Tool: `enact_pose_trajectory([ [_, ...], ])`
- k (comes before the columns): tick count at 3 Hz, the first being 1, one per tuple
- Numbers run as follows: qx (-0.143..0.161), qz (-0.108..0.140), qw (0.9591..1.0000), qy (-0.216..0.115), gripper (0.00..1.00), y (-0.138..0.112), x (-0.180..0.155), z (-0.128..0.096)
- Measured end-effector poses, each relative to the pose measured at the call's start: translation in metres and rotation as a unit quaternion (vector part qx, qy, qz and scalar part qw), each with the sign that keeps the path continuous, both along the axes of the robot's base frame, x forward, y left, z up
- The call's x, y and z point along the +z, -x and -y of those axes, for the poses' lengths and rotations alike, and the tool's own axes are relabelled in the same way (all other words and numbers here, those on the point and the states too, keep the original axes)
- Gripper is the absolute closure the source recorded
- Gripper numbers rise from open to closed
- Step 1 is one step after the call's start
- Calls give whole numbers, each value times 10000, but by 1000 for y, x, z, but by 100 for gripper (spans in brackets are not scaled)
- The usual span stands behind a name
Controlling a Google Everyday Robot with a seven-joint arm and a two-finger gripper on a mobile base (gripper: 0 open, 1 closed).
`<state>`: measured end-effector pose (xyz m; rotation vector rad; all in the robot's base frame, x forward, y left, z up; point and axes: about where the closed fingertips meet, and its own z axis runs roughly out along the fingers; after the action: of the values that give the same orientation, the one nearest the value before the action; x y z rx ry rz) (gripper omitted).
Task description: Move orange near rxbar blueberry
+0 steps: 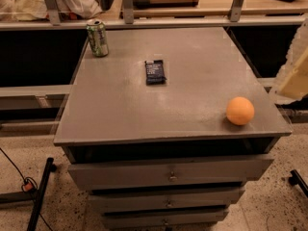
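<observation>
The orange [239, 110] is a small round fruit resting on the grey cabinet top [192, 66], near its front right corner. The rxbar blueberry [155, 72] is a flat dark navy bar lying near the middle of the top, towards the back, well left of and behind the orange. My gripper [294, 70] shows only as a pale shape at the right edge of the view. It is off the cabinet's right side, above and to the right of the orange, and touches nothing.
A green drink can [97, 38] stands upright at the back left corner of the top. The cabinet has several drawers [169, 173] below its front edge. A rail with metal posts [127, 6] runs behind it. A dark stand leg [41, 191] lies on the floor at the left.
</observation>
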<state>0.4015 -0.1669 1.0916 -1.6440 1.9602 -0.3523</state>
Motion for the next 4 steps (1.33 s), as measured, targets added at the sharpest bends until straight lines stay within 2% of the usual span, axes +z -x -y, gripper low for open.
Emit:
enact_pose_trajectory([
  [2,0,0,10000,0,0,0,0,0],
  [3,-77,-117,9999,-48,0,-17,-13,9],
  [4,-250,-368,9986,-275,0,-32,-39,31],
])
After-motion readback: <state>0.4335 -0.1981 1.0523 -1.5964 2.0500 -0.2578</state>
